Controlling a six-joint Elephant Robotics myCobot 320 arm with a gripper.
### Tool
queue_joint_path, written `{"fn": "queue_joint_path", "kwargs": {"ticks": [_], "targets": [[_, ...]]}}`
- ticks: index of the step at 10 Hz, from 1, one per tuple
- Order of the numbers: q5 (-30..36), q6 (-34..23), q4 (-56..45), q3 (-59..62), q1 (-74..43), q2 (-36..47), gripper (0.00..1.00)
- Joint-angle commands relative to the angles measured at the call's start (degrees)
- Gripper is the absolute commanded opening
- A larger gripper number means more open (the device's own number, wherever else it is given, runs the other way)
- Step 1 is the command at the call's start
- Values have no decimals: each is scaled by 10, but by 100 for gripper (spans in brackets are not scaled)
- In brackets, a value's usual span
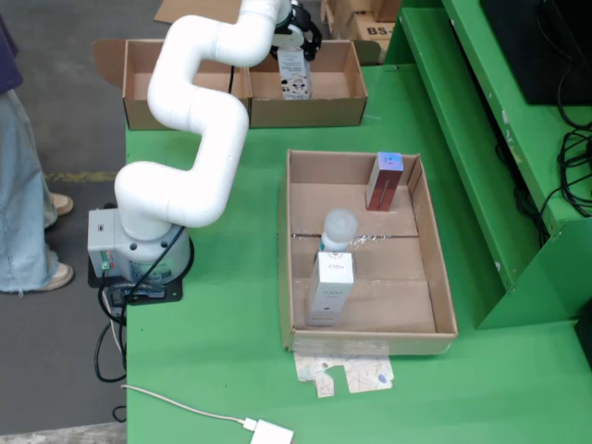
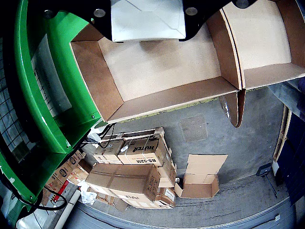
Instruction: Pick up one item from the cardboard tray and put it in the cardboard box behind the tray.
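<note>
My gripper (image 1: pixel 297 44) is shut on a white carton (image 1: pixel 295 76) and holds it upright over the right-hand compartment of the cardboard box (image 1: pixel 326 104) behind the tray. In the wrist view the carton (image 2: pixel 147 19) sits between the black fingers (image 2: pixel 97 16), above the box's bare floor (image 2: pixel 157 67). The cardboard tray (image 1: pixel 446 287) lies in the middle of the green table. It holds a red-brown box with a blue top (image 1: pixel 384 181), a white bottle with a round cap (image 1: pixel 338 228) and another white carton (image 1: pixel 330 287).
A second open cardboard box (image 1: pixel 171 88) adjoins on the left. A green shelf (image 1: pixel 481 139) rises on the right. A person (image 1: pixel 23 185) stands at the left edge. A cable and white adapter (image 1: pixel 268 433) lie at the front. Stacked cartons (image 2: pixel 133 171) stand on the floor beyond.
</note>
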Motion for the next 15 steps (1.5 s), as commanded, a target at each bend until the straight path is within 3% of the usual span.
{"fn": "queue_joint_path", "kwargs": {"ticks": [1,7,15], "targets": [[18,4,3,10,5,24,40],[18,4,3,10,5,24,100],[18,4,3,10,5,24,100]]}}
